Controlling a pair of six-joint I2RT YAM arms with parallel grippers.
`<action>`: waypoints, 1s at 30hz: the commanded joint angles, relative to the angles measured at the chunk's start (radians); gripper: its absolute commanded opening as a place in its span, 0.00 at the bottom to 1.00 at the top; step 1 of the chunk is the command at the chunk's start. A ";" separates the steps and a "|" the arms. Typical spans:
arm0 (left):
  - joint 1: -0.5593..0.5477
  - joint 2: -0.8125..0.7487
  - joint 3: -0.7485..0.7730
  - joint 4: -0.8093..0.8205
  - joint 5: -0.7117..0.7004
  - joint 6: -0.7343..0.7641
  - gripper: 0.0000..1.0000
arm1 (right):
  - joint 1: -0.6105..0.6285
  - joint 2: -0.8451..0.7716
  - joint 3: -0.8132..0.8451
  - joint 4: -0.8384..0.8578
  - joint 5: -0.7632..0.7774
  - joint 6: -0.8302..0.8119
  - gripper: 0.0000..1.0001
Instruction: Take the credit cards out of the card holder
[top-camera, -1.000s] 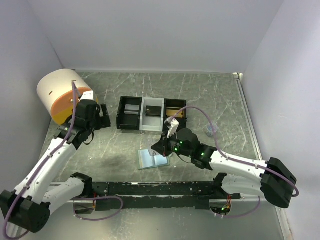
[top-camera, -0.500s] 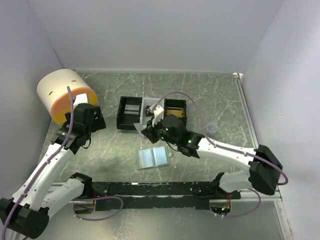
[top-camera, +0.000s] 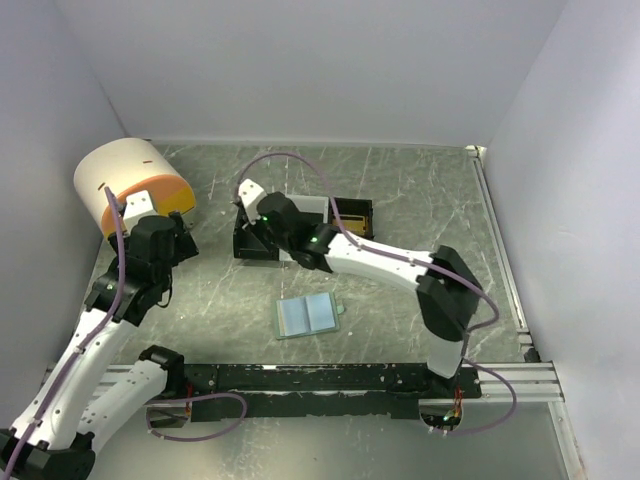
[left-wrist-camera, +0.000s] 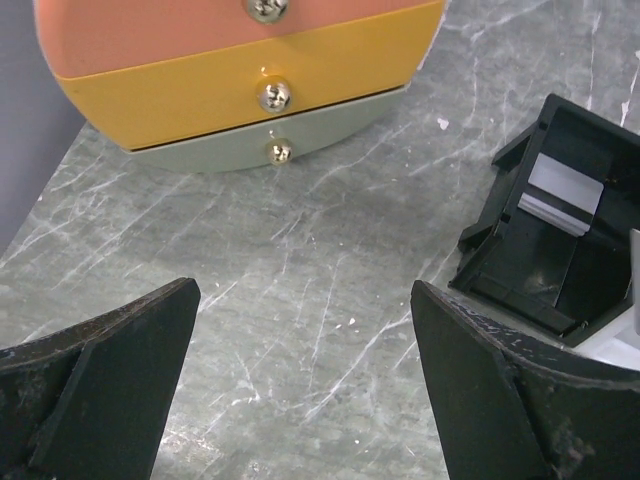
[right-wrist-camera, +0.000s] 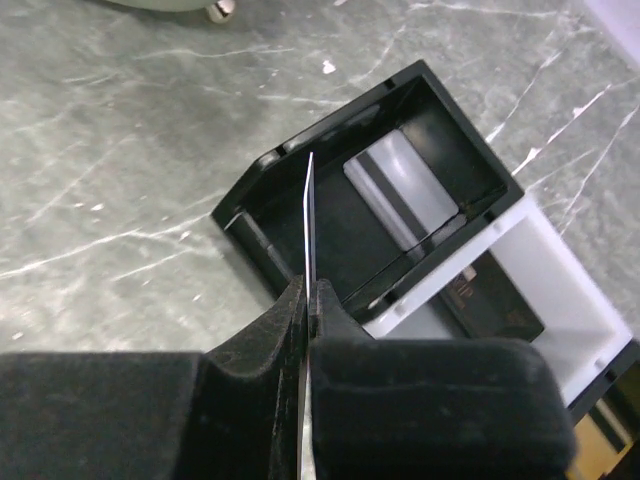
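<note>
Credit card (right-wrist-camera: 310, 215) edge-on in clamped right jaws, over black tray compartment (right-wrist-camera: 450, 130); left jaws wide apart, empty.

Bare tabletop (top-camera: 420, 190) lay all around the open card holder (top-camera: 308, 316). The right arm (top-camera: 380, 262) crossed above the tray (top-camera: 352, 204), and the drawer box (top-camera: 125, 180) filled the back-left corner.

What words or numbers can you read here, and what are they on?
No text is readable.
Dark card in the tray's white compartment: faint gold marks, too blurred to read.
Credit card in the right fingers: edge-on, faces hidden.
</note>
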 joint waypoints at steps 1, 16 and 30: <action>0.006 -0.029 0.012 -0.001 -0.060 -0.011 1.00 | 0.002 0.155 0.177 -0.136 0.081 -0.150 0.00; 0.006 -0.089 0.011 -0.012 -0.118 -0.031 1.00 | -0.014 0.398 0.401 -0.213 0.170 -0.394 0.00; 0.006 -0.058 0.016 -0.019 -0.095 -0.030 0.99 | -0.034 0.343 0.288 -0.210 0.178 -0.471 0.00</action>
